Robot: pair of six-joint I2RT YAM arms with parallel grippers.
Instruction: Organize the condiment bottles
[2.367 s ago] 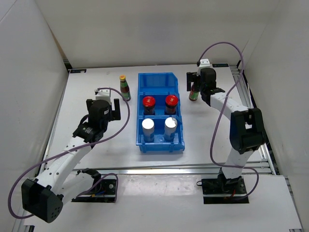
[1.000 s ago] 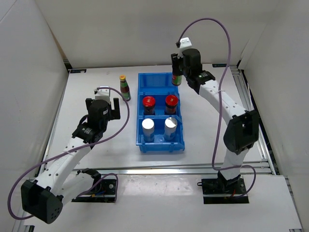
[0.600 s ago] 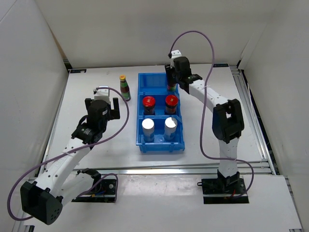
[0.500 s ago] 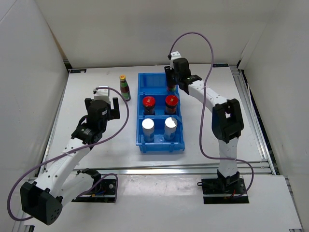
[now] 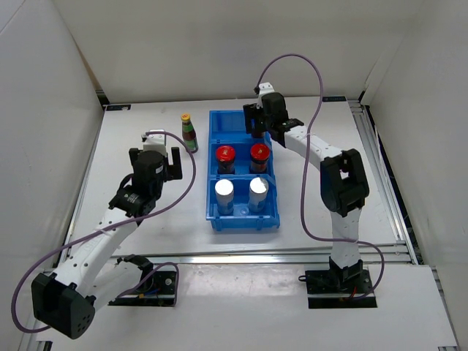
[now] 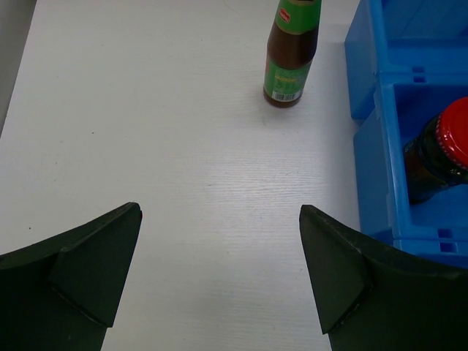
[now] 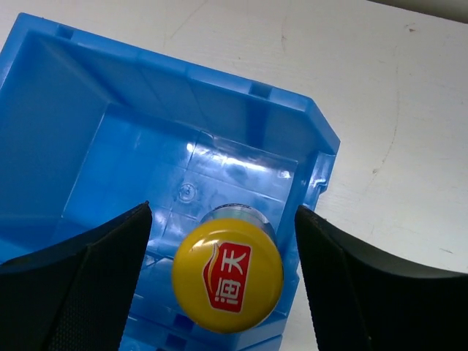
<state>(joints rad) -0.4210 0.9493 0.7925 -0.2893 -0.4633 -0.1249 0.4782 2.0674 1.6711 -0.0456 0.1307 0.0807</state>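
My right gripper (image 5: 257,123) hangs over the far compartment of the blue bin (image 5: 211,183). It is open, its jaws standing wide on either side of a slim dark bottle whose yellow cap (image 7: 227,276) sits between them, apart from both; my right gripper (image 7: 222,219) looks down on it at a slant. This bottle stands in the far compartment by its right wall. The other slim yellow-capped bottle (image 5: 189,133) stands on the table left of the bin and shows in the left wrist view (image 6: 292,51). Two red-lidded jars (image 5: 225,155) fill the middle compartment, two white silver-topped cylinders (image 5: 224,191) the near one. My left gripper (image 5: 155,155) is open and empty (image 6: 219,212).
The bin's left wall (image 6: 373,110) and one red-lidded jar (image 6: 446,146) lie at the right of the left wrist view. White walls enclose the table on three sides. A metal rail (image 5: 380,168) runs along the right edge.
My right arm carried the slim bottle from the table right of the bin leftward into the far compartment, lowered it, and the jaws now stand open. The left arm has not moved.
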